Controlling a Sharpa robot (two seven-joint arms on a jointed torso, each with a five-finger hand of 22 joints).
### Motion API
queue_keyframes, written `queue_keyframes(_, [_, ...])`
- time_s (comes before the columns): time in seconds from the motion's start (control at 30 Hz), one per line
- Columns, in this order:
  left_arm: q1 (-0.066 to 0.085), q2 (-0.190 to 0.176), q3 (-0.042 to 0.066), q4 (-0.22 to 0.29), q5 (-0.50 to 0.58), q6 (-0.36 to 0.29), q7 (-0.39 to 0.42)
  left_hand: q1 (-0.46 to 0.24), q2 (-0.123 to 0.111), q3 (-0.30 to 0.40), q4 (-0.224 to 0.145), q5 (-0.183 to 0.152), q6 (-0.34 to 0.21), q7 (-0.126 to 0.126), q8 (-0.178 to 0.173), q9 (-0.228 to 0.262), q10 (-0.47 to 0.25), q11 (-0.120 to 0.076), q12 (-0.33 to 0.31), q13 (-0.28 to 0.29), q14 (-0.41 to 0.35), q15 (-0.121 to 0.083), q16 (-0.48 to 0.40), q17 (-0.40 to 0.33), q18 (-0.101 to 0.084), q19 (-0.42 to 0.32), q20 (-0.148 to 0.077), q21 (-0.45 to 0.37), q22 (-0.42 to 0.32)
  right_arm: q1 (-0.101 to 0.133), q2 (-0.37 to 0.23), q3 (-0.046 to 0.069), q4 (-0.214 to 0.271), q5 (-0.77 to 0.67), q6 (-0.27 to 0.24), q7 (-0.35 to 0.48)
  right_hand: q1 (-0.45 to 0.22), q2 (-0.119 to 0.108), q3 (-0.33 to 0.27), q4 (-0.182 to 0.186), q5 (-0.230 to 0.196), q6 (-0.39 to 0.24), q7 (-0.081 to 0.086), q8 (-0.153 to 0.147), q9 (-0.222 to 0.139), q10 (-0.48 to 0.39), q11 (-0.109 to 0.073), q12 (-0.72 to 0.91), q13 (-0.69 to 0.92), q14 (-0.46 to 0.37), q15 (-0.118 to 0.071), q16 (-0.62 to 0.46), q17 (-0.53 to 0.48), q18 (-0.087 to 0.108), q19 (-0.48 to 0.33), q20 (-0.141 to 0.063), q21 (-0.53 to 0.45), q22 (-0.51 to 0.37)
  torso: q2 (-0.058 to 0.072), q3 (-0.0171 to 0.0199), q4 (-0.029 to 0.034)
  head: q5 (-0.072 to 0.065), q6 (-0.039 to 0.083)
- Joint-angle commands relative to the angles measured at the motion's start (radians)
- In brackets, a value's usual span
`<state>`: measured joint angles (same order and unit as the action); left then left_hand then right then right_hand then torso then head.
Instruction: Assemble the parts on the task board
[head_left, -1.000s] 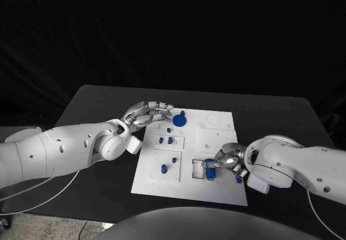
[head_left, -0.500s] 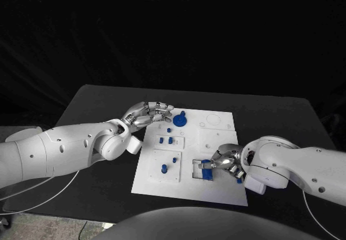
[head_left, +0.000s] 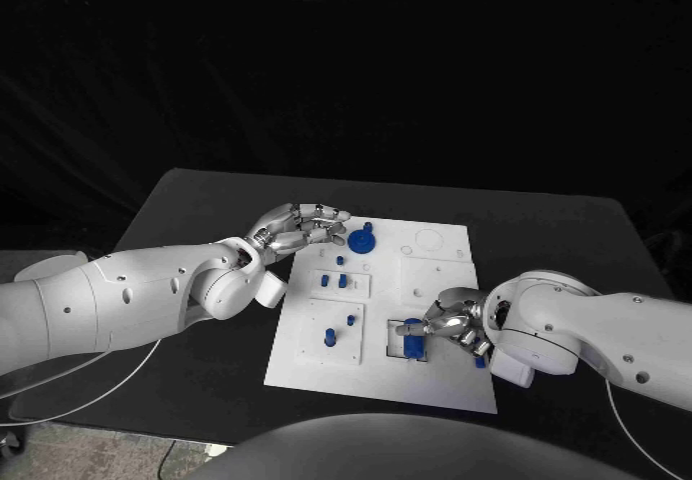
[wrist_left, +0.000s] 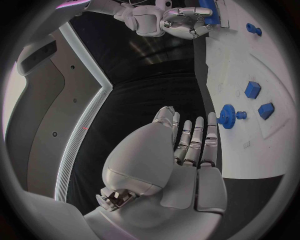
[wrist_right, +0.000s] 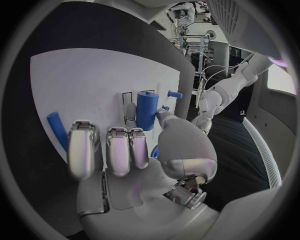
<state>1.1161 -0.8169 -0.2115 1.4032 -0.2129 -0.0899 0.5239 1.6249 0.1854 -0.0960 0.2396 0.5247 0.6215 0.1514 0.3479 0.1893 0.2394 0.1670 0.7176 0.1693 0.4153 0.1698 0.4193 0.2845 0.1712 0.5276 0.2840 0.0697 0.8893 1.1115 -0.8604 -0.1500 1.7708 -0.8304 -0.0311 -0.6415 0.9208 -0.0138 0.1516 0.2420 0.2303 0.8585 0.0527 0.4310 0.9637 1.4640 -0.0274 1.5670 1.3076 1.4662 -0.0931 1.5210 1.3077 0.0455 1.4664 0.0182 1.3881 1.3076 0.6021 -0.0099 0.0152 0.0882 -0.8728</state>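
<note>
Head view puts the white board (head_left: 387, 310) at the centre of the frame on the black surface (head_left: 188, 210), with small blue pieces scattered over it. Lower right of centre, the right robot hand (head_left: 451, 322) pinches a short blue cylinder (head_left: 415, 340) and holds it at the rectangular slot (head_left: 400, 338) in the board. The wrist picture shows the thumb and a finger (wrist_right: 129, 114) on opposite sides of that cylinder (wrist_right: 147, 110). It looks like light, rigid plastic, smooth enough to slip or twist, so a grip across its round sides near the middle seems safest. Left robot hand (head_left: 296, 230) rests released at the board's upper left edge, fingers loosely together, holding nothing, beside a blue gear (head_left: 359, 239).
</note>
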Motion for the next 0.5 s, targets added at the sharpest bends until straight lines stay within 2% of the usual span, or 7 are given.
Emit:
queue_keyframes(0.03, [0.000,-0.001,0.001,0.003,0.002,0.024,0.004,0.001,0.007,0.006,0.002,0.003,-0.002,0.008,0.000,-0.002,0.001,0.006,-0.004,-0.001,0.002,0.006,0.006,-0.001,-0.008,0.005,0.003,0.002,-0.001,-0.004,0.007,-0.003,-0.005,-0.001,0.033,-0.009,-0.021,0.003,-0.017,0.007,-0.031,-0.010,0.001,-0.003,0.001,0.107,0.008,0.004,0.263,0.087,0.011,0.003,0.169,-0.001,0.033,0.009,0.004,0.204,0.000,-0.0004,-0.0012,0.006,0.000])
queue_keyframes(0.17, [0.000,-0.003,0.001,0.004,0.002,0.025,0.002,0.001,0.007,0.006,0.002,0.003,-0.002,0.008,0.000,-0.002,0.001,0.006,-0.004,-0.001,0.002,0.006,0.006,-0.001,-0.008,0.005,0.003,0.002,-0.001,-0.004,0.009,-0.003,-0.006,-0.001,0.032,-0.008,-0.041,0.006,-0.040,0.023,-0.076,-0.014,0.002,-0.002,0.002,0.107,0.009,0.004,0.263,0.087,0.012,0.003,0.167,-0.001,0.033,0.010,0.003,0.204,0.001,0.0000,-0.0005,0.000,0.000])
queue_keyframes(0.23, [0.000,-0.004,0.001,0.005,0.002,0.024,0.001,0.001,0.007,0.006,0.002,0.003,-0.002,0.008,0.000,-0.002,0.001,0.006,-0.004,-0.001,0.002,0.006,0.006,-0.001,-0.008,0.005,0.003,0.002,-0.001,-0.004,0.007,-0.003,-0.003,-0.001,0.030,-0.008,-0.054,0.004,-0.054,0.033,-0.101,-0.016,0.002,-0.002,0.003,0.107,0.009,0.004,0.263,0.086,0.012,0.003,0.166,-0.001,0.033,0.010,0.002,0.204,0.004,0.0010,0.0026,-0.004,0.000])
queue_keyframes(0.33, [0.001,-0.003,0.001,0.005,0.002,0.024,0.000,0.001,0.007,0.006,0.002,0.003,-0.002,0.008,0.000,-0.002,0.001,0.006,-0.004,-0.001,0.002,0.006,0.006,-0.001,-0.008,0.005,0.003,0.002,-0.001,-0.003,0.006,-0.002,0.000,-0.001,0.029,-0.008,-0.065,0.000,-0.074,0.040,-0.132,-0.019,0.003,-0.001,0.004,0.107,0.010,0.004,0.263,0.087,0.013,0.003,0.167,-0.001,0.033,0.011,0.002,0.204,0.006,0.0012,0.0030,-0.001,0.000])
queue_keyframes(0.5, [0.000,0.002,0.001,0.001,0.002,0.027,0.000,0.001,0.007,0.006,0.002,0.003,-0.002,0.008,0.000,-0.002,0.001,0.006,-0.004,-0.001,0.002,0.006,0.006,-0.001,-0.008,0.005,0.003,0.002,-0.001,-0.003,0.008,-0.001,0.000,-0.002,0.029,-0.006,-0.068,-0.005,-0.087,0.040,-0.151,-0.023,0.004,-0.002,0.005,0.107,0.011,0.004,0.263,0.086,0.013,0.003,0.165,-0.001,0.032,0.012,0.001,0.204,0.003,0.0001,0.0034,0.000,0.000])
